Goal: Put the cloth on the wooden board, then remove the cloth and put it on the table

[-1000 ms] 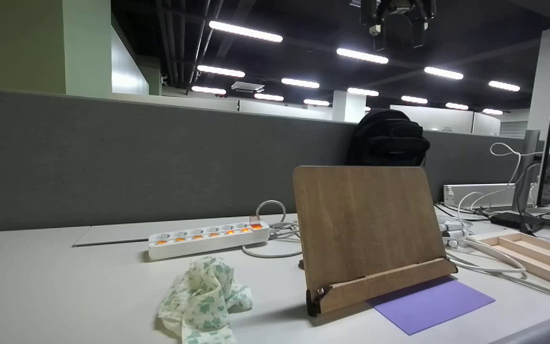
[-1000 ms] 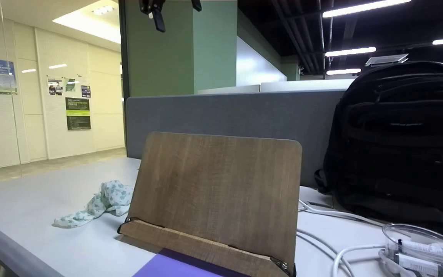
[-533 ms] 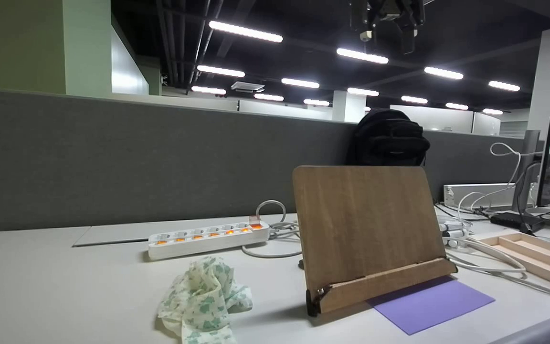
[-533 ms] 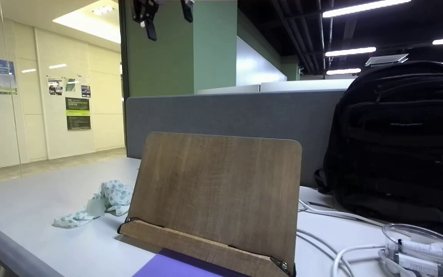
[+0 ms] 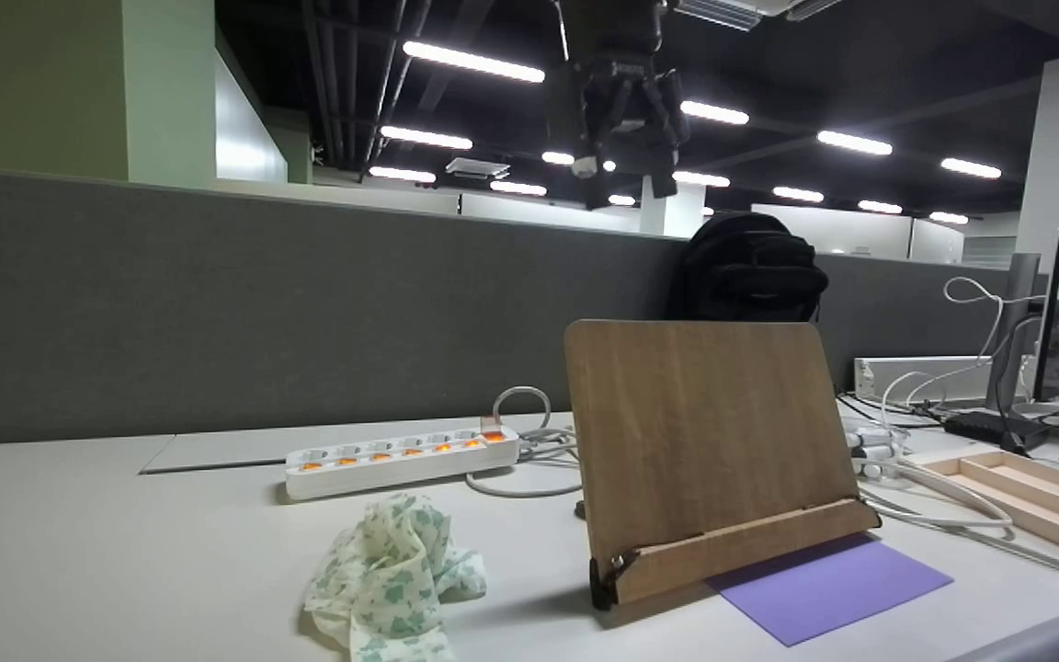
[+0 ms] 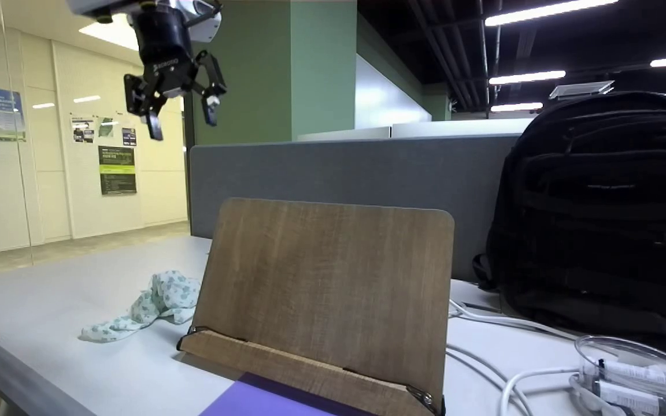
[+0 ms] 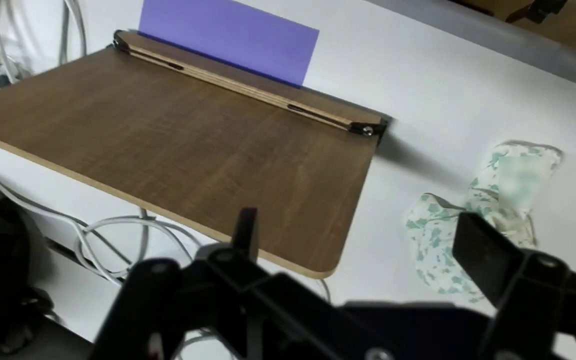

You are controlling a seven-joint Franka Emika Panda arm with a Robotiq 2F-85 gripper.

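Observation:
The cloth (image 5: pixel 396 575), white with green leaf prints, lies crumpled on the white table (image 5: pixel 171 552) beside the wooden board. It also shows in an exterior view (image 6: pixel 165 297) and in the wrist view (image 7: pixel 435 245), where a finger and a blurred patch cover part of it. The brown wooden board (image 5: pixel 713 432) leans back on its stand and bears nothing; it also shows in an exterior view (image 6: pixel 327 289) and in the wrist view (image 7: pixel 208 145). My gripper (image 5: pixel 631 188) is open and empty, high above the table; it also shows in an exterior view (image 6: pixel 184 128) and in the wrist view (image 7: pixel 358 222).
A purple sheet (image 5: pixel 828 588) lies partly under the board's front. A white power strip (image 5: pixel 401 464) with cables stands behind the cloth. A grey partition (image 5: pixel 263 303) runs along the back. A black backpack (image 6: pixel 605 219) and a clear round container (image 6: pixel 636 375) stand near the board.
My gripper has come down and to the left in both exterior views, and more of the arm shows. It stays open. The cloth and the board have not moved.

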